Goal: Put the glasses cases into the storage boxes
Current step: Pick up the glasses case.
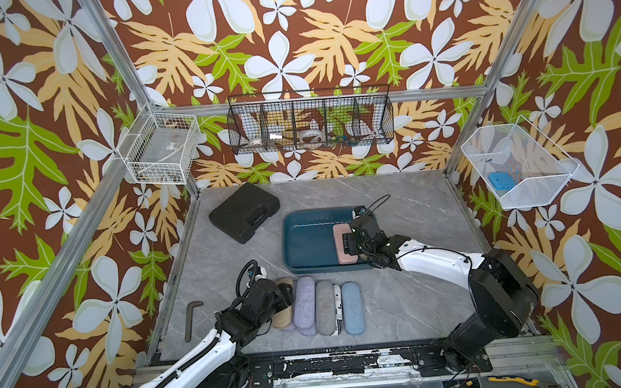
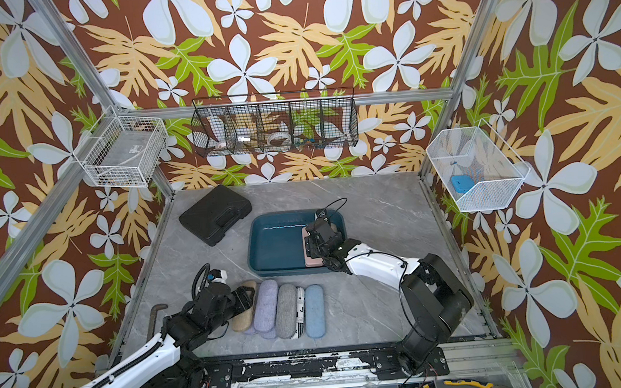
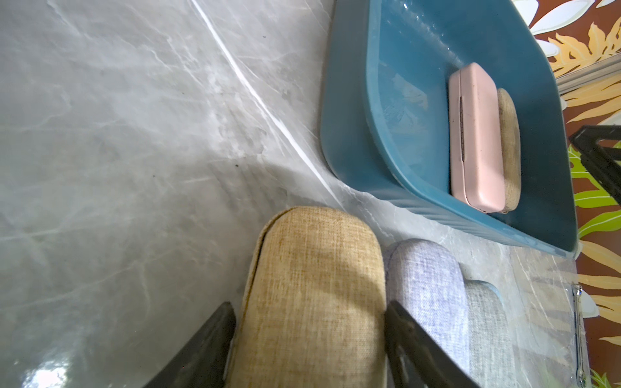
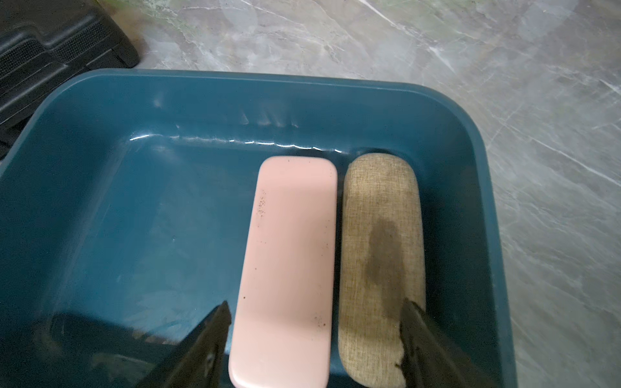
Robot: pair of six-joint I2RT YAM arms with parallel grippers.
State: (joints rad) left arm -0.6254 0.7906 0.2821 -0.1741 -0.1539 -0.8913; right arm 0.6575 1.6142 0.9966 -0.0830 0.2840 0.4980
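The teal storage box (image 1: 305,241) sits mid-table. Inside it, by its right wall, a pink glasses case (image 4: 289,252) lies beside a tan one (image 4: 379,201). My right gripper (image 4: 314,302) hovers open over their near ends, one finger left of the pink case, the other above the tan case. In front of the box lies a row of glasses cases: tan (image 1: 282,316), lavender (image 1: 304,303), grey (image 1: 325,307), newspaper print (image 1: 339,310) and light blue (image 1: 352,307). My left gripper (image 3: 311,305) is part open around the row's tan case (image 3: 312,285), a finger on each long side.
A large black moulded case (image 1: 244,211) lies at the back left of the table. A bent metal bar (image 1: 192,320) rests near the left edge. Wire baskets (image 1: 311,121) hang on the walls above the table. Pliers (image 1: 513,383) lie beyond the front rail.
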